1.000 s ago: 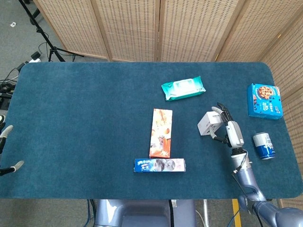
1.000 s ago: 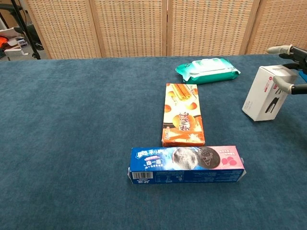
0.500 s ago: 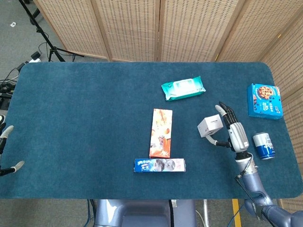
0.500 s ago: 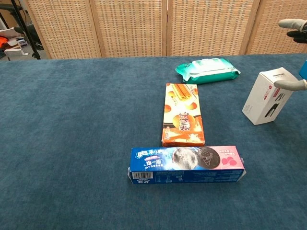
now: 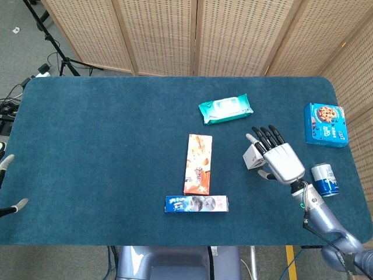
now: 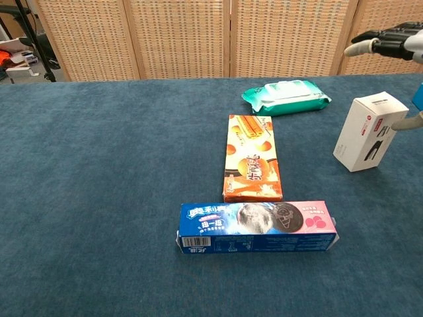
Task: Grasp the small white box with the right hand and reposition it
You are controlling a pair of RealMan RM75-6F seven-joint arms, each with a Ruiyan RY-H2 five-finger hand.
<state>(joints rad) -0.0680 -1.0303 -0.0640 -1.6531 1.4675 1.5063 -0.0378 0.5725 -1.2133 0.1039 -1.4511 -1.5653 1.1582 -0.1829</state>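
Observation:
The small white box [image 5: 252, 156] [image 6: 368, 131] stands on the blue table at the right, tilted a little, with nothing gripping it. My right hand [image 5: 278, 160] hovers above and just right of it, fingers spread, and covers part of the box in the head view. The chest view shows only its fingertips [image 6: 385, 43] high at the right edge and the thumb tip [image 6: 409, 121] beside the box's right side. Only two fingertips of my left hand [image 5: 9, 182] show at the far left edge, wide apart, with nothing between them.
A green wipes pack [image 5: 225, 109] lies behind the box. An orange biscuit box [image 5: 198, 163] and a blue cookie sleeve [image 5: 196, 203] lie to its left. A blue cookie box [image 5: 326, 124] and a can [image 5: 324, 179] sit near the right edge.
My right hand has let go of the white box and risen above it with its fingers spreading. The box has settled onto the table. The left hand has not moved.

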